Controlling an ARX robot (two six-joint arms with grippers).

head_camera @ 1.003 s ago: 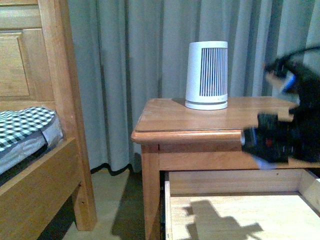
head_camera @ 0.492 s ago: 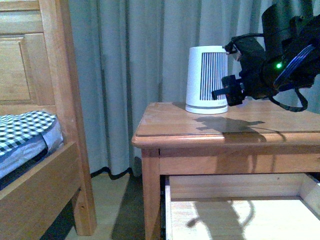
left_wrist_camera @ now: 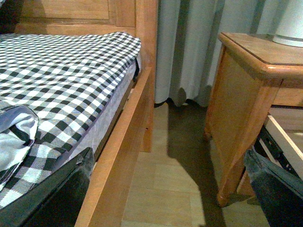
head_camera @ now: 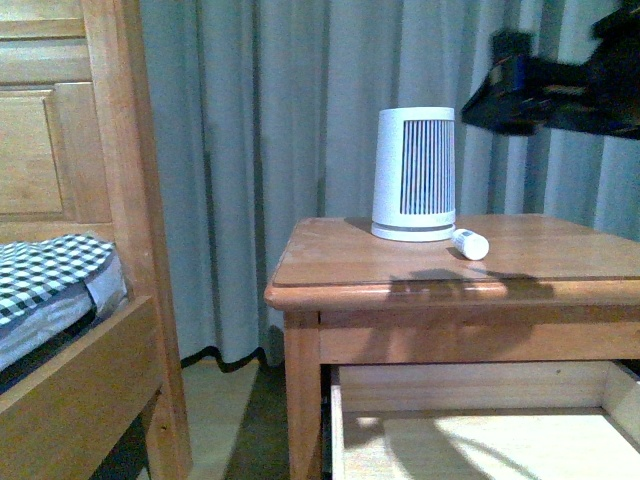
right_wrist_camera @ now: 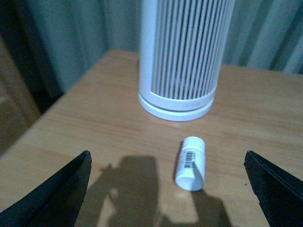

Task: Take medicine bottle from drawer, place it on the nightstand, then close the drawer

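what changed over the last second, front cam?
The right gripper rose from the drawer front to above the nightstand. The medicine bottle, not on top before, now lies there on its side beside the white slatted appliance, released by the open fingers. Unchanged: drawer pulled out, appliance in place.

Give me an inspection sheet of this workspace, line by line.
Surface: nightstand top, wooden, arm's shadow near its front edge.
Job's things: medicine bottle lies on its side on the nightstand, beside the appliance but apart from it; drawer open, visible part bare.
Clutter: white slatted appliance, upright.
Grippers: right gripper open, empty, above the bottle; left gripper open, empty, low between bed and nightstand.
Cables: nothing seen.
Surroundings: bed frame, checked bedding, grey curtain.
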